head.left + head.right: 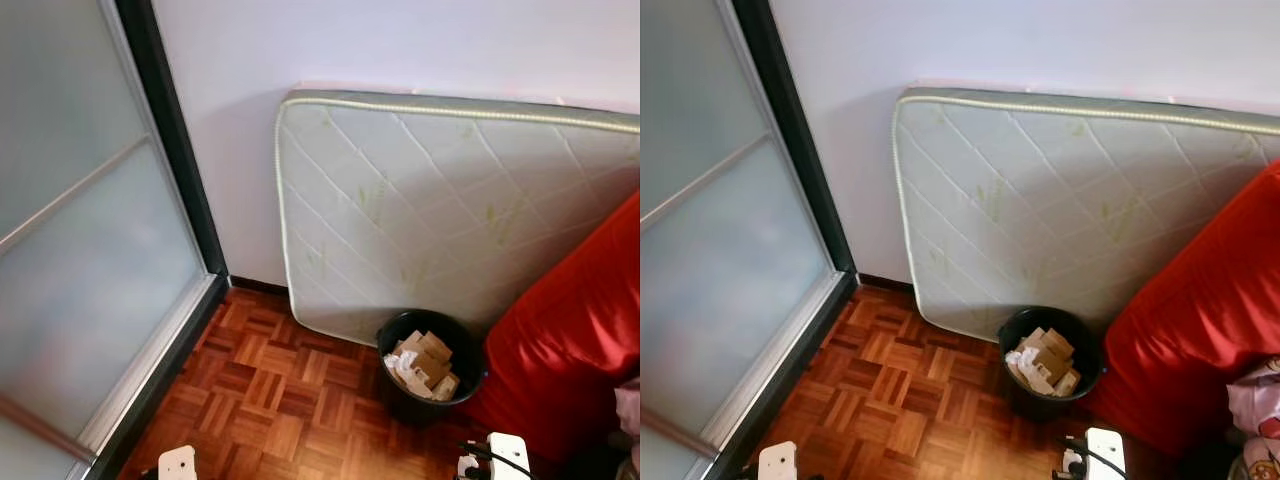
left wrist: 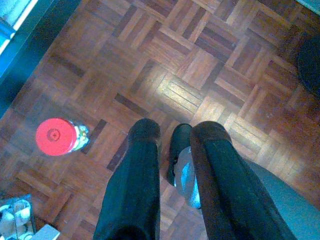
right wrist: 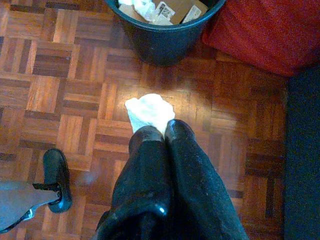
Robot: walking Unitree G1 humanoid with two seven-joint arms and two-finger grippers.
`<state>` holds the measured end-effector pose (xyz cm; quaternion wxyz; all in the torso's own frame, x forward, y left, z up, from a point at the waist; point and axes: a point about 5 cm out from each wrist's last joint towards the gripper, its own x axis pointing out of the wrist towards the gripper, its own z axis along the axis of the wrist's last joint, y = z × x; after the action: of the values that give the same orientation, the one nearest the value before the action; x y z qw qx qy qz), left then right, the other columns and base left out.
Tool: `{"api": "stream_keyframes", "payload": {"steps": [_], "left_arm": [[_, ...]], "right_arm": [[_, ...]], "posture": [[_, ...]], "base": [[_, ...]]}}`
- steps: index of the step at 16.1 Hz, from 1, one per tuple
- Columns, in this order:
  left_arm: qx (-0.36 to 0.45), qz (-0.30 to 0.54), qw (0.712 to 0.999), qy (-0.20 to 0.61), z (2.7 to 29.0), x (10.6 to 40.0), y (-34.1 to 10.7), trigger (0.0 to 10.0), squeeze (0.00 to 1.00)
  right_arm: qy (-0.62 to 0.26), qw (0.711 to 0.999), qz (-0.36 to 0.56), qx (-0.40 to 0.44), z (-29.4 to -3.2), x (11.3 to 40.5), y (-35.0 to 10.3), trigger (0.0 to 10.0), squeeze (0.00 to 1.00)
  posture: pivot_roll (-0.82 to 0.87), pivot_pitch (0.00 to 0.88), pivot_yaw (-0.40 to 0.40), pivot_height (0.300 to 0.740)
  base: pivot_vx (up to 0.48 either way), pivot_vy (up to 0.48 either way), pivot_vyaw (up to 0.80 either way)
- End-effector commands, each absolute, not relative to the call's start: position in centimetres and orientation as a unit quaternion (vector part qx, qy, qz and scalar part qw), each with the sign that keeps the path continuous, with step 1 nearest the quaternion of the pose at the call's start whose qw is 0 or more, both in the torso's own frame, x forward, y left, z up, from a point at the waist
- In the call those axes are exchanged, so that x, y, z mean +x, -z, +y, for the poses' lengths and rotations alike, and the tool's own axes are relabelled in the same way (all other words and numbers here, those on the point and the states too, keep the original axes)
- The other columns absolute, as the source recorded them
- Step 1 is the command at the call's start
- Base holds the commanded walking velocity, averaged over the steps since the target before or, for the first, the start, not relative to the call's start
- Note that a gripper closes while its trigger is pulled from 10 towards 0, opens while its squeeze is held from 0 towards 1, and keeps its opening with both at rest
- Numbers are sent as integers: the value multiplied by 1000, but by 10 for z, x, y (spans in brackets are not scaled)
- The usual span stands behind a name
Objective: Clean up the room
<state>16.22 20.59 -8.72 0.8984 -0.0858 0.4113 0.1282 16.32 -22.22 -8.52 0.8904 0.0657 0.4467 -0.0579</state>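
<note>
White tissue [image 3: 148, 112] sits clamped in my right jaws [image 3: 157, 131], with the black bin [image 1: 430, 366] just ahead on the floor, nearer this arm; my left jaws [image 2: 172, 137] hang apart, empty.

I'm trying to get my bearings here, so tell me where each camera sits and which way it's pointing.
Left eye view: on the head, looking forward and down at a mattress leaning on the wall and a black bin.
Right eye view: same head, same scene, shifted slightly.
Left wrist view: looks down along the left gripper at wooden floor and a red-capped bottle.
Right wrist view: looks along the right gripper, jaws shut on a white tissue, toward the bin.
Shared: bin, red cushion.
</note>
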Motion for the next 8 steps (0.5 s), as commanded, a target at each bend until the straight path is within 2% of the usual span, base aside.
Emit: {"api": "stream_keyframes", "payload": {"steps": [1, 8], "left_arm": [[-83, 410, 899, -129, 207, 164, 86, 10000, 0], [-83, 409, 900, -126, 206, 164, 86, 10000, 0]], "right_arm": [[60, 893, 441, 68, -222, 166, 84, 10000, 0], [56, 893, 442, 65, -222, 166, 84, 10000, 0]], "posture": [[77, 0, 4, 740], [75, 0, 3, 740]], "base": [[277, 0, 0], [303, 0, 0]]}}
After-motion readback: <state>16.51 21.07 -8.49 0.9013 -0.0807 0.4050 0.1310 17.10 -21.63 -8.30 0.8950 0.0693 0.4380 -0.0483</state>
